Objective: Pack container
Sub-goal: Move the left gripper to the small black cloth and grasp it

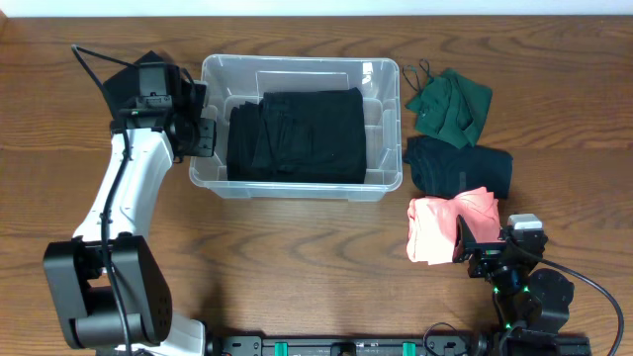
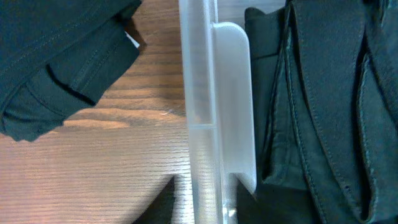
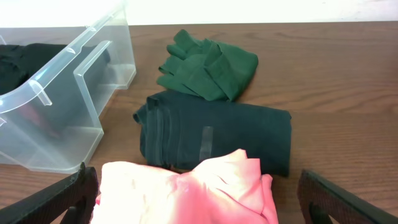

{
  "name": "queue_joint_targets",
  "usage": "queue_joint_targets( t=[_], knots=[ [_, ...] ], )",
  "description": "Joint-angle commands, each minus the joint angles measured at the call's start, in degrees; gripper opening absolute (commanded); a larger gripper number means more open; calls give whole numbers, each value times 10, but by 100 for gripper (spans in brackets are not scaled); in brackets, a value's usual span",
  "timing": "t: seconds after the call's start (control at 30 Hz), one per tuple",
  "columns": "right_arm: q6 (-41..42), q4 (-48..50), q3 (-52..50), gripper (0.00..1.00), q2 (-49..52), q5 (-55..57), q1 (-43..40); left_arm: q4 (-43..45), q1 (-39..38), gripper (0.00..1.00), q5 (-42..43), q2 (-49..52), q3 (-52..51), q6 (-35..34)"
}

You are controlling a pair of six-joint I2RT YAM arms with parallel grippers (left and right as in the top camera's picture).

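Toward 12 o'clock on the wooden surface (image 1: 297,267), the clear, ribbed, round-cornered plastic container (image 1: 297,188) is holding folded black cloth (image 1: 297,133). The left fingers (image 1: 203,133) are hanging at its 9 o'clock wall; they are partly open. At its 4 o'clock, the right fingers (image 3: 62,199) are standing wide apart, flanking a soft pink garment (image 3: 186,193).

Robot lab setup: wood table (image 1: 297,247), mounted arms (image 1: 124,198).

We see even, soft light overhead, with a faint shadow along the container (image 1: 297,189) at 6 o'clock. Our left wrist view is close and blurry only at 6 o'clock. The right wrist view burns out white at 12 o'clock
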Motion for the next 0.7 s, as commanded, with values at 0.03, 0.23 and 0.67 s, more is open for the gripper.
queue_joint_targets(
  t=[0.03,0.23,0.67],
  knots=[
    [6,0,-2,99,-3,3,5,-18,4,98,1,-26,24,-56],
    [6,0,-2,99,-3,3,5,-14,15,98,1,-116,41,-164],
    [6,0,-2,99,-3,3,5,47,246,98,152,-68,41,-319]
  ],
)
